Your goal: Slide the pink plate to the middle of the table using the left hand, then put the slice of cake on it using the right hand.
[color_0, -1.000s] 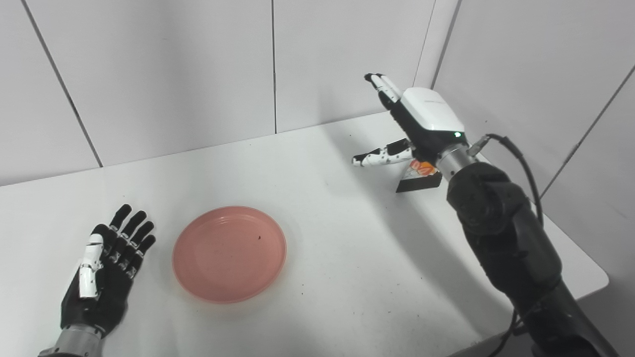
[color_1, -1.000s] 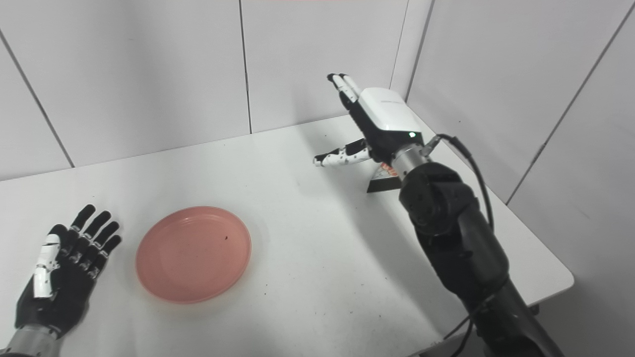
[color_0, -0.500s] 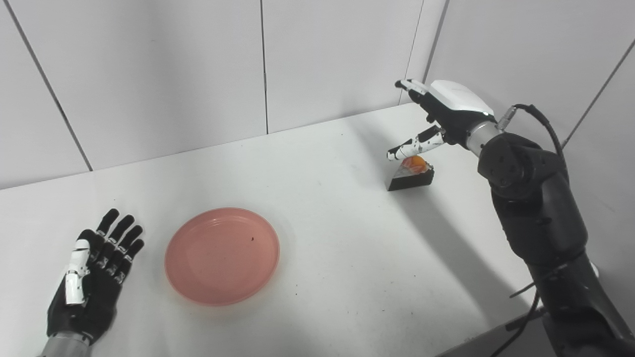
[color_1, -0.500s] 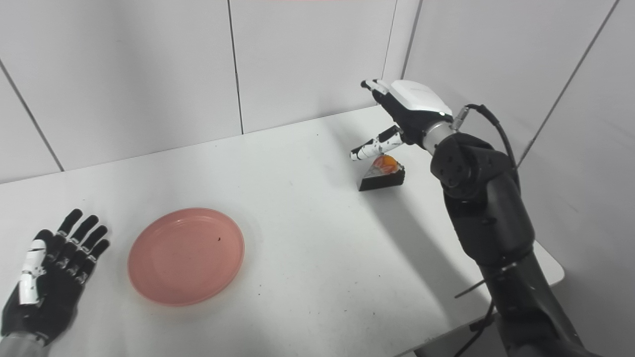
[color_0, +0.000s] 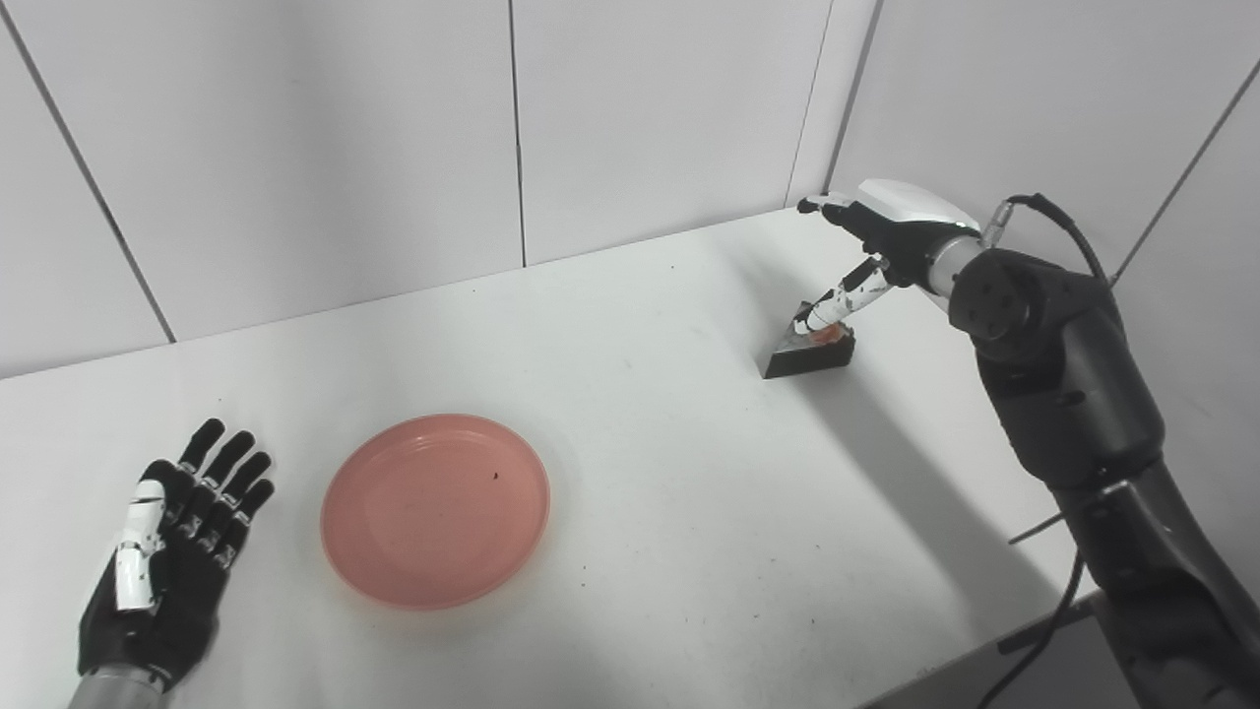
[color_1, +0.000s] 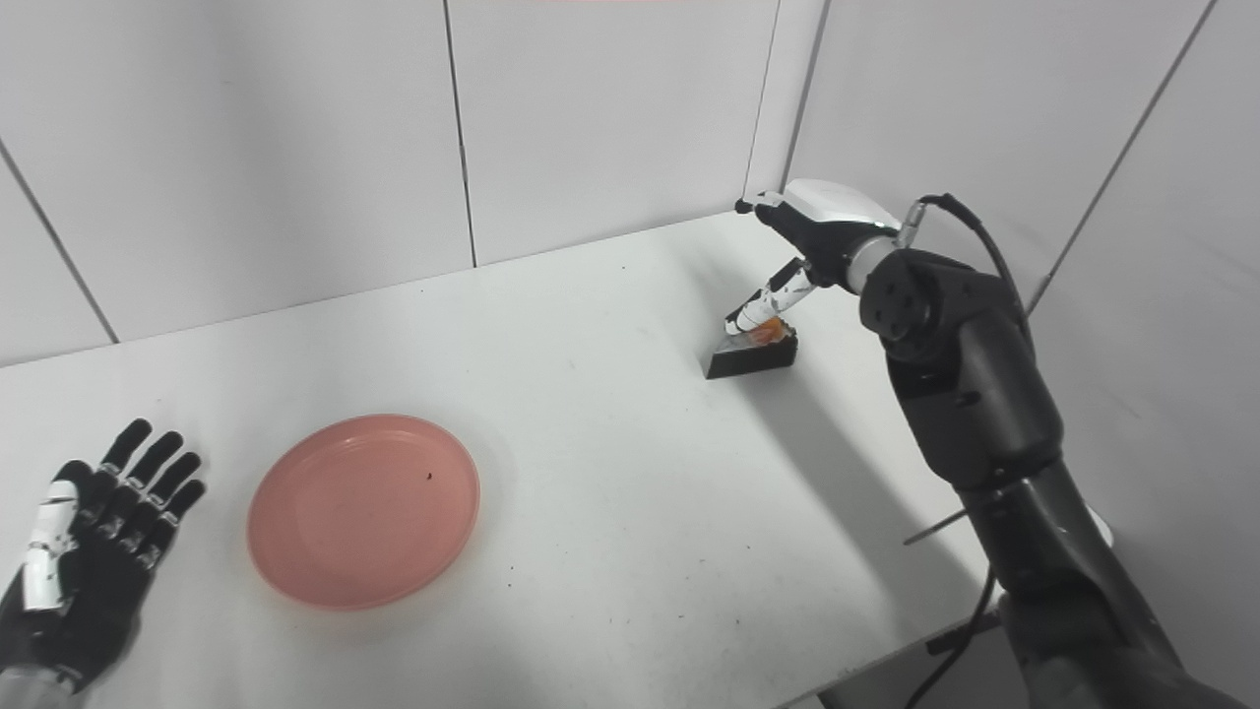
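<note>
Pink plate [color_0: 435,510] lies left of the counter's [color_0: 689,512] middle; left hand [color_0: 162,576] rests open beside it; right hand [color_0: 876,241], fingers spread, hovers over the cake slice [color_0: 809,353]; next, likely close on the cake.

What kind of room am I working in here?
Probably a lab test cell, not a kitchen: plain white wall panels enclose a bare white table, which holds only a round pink plate and a dark wedge-shaped slice of cake.
</note>
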Tool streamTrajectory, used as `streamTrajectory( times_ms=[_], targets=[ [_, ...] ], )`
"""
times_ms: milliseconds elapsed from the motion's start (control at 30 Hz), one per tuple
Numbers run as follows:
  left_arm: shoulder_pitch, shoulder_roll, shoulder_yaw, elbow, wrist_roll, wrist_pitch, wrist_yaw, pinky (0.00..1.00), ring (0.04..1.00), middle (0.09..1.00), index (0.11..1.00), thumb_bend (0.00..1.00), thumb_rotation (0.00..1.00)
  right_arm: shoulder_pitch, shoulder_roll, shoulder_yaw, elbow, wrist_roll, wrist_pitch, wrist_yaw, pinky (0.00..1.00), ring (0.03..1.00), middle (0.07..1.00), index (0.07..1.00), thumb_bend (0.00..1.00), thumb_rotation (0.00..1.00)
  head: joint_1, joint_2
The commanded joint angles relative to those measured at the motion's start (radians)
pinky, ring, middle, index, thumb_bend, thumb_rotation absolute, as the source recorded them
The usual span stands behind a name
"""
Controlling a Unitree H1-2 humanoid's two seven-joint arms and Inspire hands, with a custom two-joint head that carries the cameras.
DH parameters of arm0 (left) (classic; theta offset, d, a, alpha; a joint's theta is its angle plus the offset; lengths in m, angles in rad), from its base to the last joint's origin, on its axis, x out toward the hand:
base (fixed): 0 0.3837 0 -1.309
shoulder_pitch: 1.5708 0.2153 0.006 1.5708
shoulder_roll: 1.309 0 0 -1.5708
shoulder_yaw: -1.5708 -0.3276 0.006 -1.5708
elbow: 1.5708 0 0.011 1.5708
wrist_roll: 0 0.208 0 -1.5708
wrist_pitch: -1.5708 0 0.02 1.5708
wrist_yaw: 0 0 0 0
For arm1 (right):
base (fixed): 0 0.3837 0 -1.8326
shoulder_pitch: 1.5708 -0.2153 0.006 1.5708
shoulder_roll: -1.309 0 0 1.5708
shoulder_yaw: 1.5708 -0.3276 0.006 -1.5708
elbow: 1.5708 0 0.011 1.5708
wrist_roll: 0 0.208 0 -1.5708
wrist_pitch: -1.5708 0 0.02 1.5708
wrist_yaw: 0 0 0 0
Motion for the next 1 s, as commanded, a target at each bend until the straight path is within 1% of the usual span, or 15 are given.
streamTrajectory(
  times_ms=[0, 200, 433, 567, 733, 967],
  targets=[
    [0.018, 0.01, 0.0, 0.029, 0.011, 0.056, 0.017, 0.96, 0.932, 0.936, 0.929, 0.35, 1.0, -0.044, -0.036, 0.002, 0.002, 0.004, 0.004, -0.029, 0.77, 0.926, 0.978, 0.913, 1.0, 0.32, 0.0, 0.003],
    [0.02, 0.012, -0.002, 0.023, 0.012, 0.059, 0.017, 0.96, 0.933, 0.937, 0.93, 0.35, 1.0, -0.054, -0.043, 0.058, 0.077, 0.021, 0.003, -0.069, 0.76, 0.922, 0.973, 0.918, 1.0, 0.36, 0.0, 0.008],
    [0.023, 0.014, 0.0, 0.013, 0.004, 0.07, 0.015, 0.97, 0.936, 0.94, 0.934, 0.35, 1.0, -0.071, -0.062, 0.145, 0.157, 0.015, 0.0, -0.112, 0.77, 0.937, 0.973, 0.913, 1.0, 0.33, 0.001, 0.017],
    [0.025, 0.016, -0.002, 0.005, 0.006, 0.072, 0.014, 0.97, 0.938, 0.943, 0.938, 0.35, 1.0, -0.073, -0.063, 0.167, 0.173, 0.032, 0.002, -0.131, 0.78, 0.947, 0.977, 0.909, 1.0, 0.33, 0.0, 0.02],
    [0.026, 0.021, -0.002, 0.008, 0.005, 0.066, 0.007, 0.97, 0.938, 0.944, 0.939, 0.35, 1.0, -0.085, -0.079, 0.218, 0.203, 0.031, -0.014, -0.146, 0.77, 0.939, 0.973, 0.905, 1.0, 0.3, 0.001, 0.027],
    [0.031, 0.026, -0.007, -0.007, 0.006, 0.075, 0.005, 0.97, 0.939, 0.945, 0.94, 0.36, 1.0, -0.101, -0.101, 0.268, 0.236, 0.024, -0.022, -0.166, 0.78, 0.954, 0.976, 0.904, 1.0, 0.31, 0.003, 0.034]
  ],
)
